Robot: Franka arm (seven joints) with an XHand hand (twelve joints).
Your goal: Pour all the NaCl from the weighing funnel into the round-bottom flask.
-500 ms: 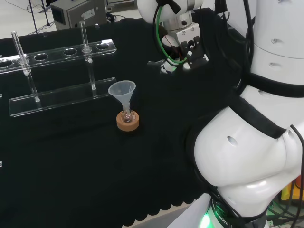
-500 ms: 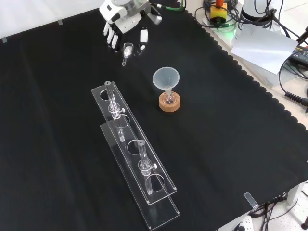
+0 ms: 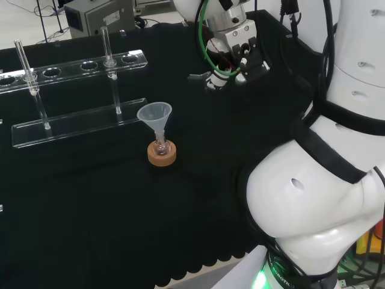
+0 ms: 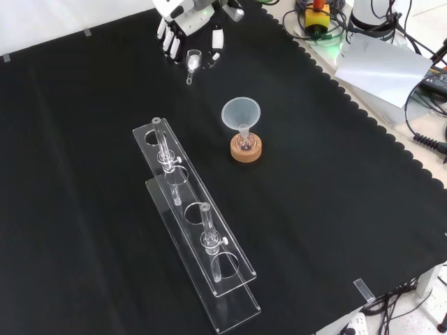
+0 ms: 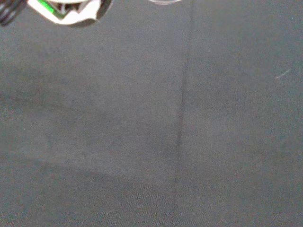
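**Observer:** Where's the hand, and what has it got?

**Me:** My hand [image 4: 187, 26] hangs over the far end of the cloth [image 4: 84, 209] in the front view. Its fingers [image 4: 167, 43] point downward and pinch the small clear weighing funnel [image 4: 193, 61] between them and the thumb. I hold it off the cloth so nothing spills.

**Observer:** Which way does it point?

**Me:** Long axis roughly level; narrow stem out to the side, toward the rack side, cup at the fingers. Salt inside: can't tell.

**Observer:** The flask?

**Me:** The flask [image 4: 245, 143] sits in its cork ring [image 4: 246, 151], mid-cloth, well apart from the hand. A wide funnel [image 4: 241, 112] stands in its neck, mouth up, I judge to catch the pour. The tube rack [image 4: 195, 237] lies beside it.
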